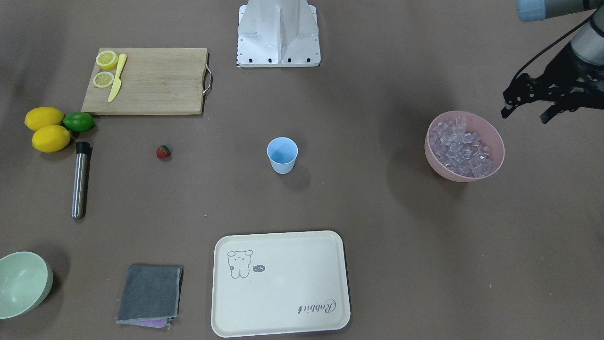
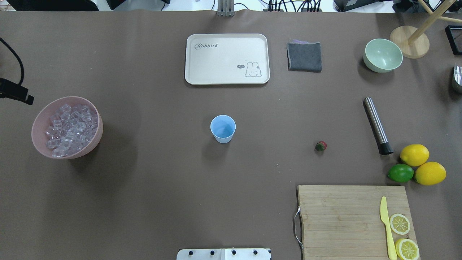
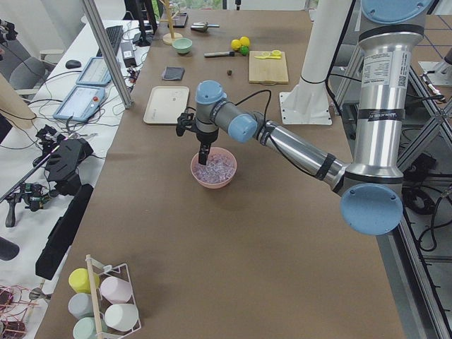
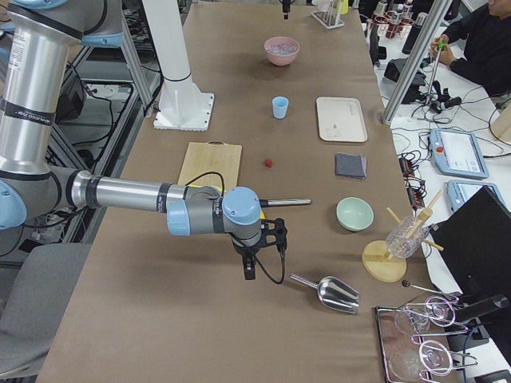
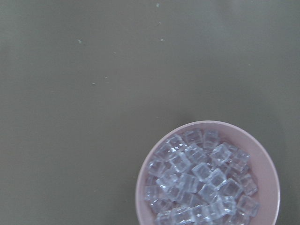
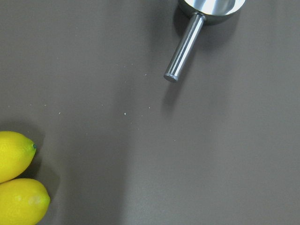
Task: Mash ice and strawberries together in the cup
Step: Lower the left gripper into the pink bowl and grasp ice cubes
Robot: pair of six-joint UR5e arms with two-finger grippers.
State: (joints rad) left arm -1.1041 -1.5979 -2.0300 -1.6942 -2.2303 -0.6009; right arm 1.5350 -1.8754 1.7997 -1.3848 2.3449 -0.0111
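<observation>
The cup (image 2: 223, 129) stands mid-table between the bowl (image 2: 98, 131) holding ice (image 2: 68, 130) and the strawberry (image 2: 321, 146), the tray (image 2: 220, 61) beyond it.

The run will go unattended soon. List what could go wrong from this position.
1. The ice lies heaped in the pink bowl. The left gripper, open and close by it, may pinch a slick cube badly and flick others over the rim.
2. The cup stands alone, small and unbraced. Dropped cubes or mashing could tip it.
3. The strawberry lies loose on the table, so a nudge may roll it away.
</observation>
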